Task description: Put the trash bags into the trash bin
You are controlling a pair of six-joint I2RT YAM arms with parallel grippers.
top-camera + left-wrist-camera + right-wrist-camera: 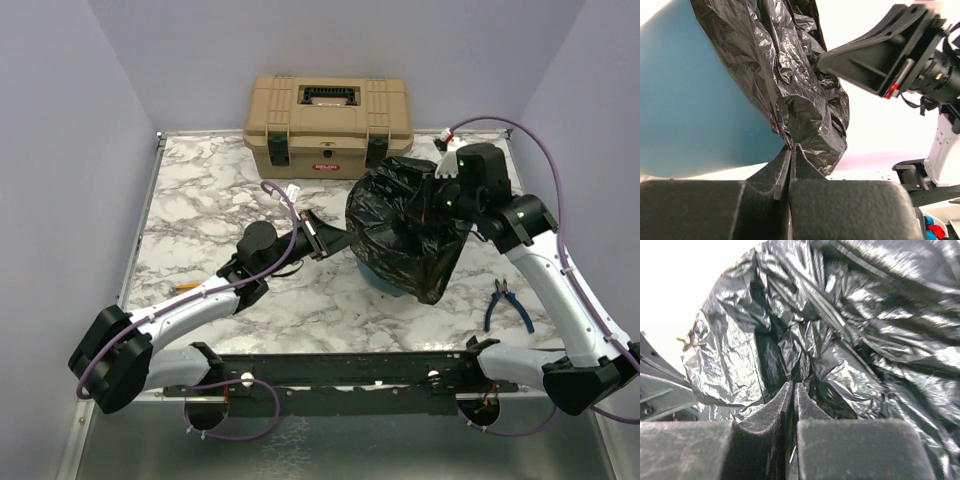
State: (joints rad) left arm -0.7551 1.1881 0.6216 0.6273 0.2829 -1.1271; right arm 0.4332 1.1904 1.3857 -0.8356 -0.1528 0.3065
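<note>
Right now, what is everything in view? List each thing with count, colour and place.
trash bag: one, glossy black, draped over the bin at table centre
trash bin: one, teal, under the bag
toolbox: one, tan with black latches, back edge of the table
pliers: one, blue handles, near right of the table
table: one, white-grey marble pattern
left arm, right arm: two, black and white, reaching to the bag from either side
left fingers: shut, at the bag's lower edge
right fingers: shut, tips against the bag's folds
</note>
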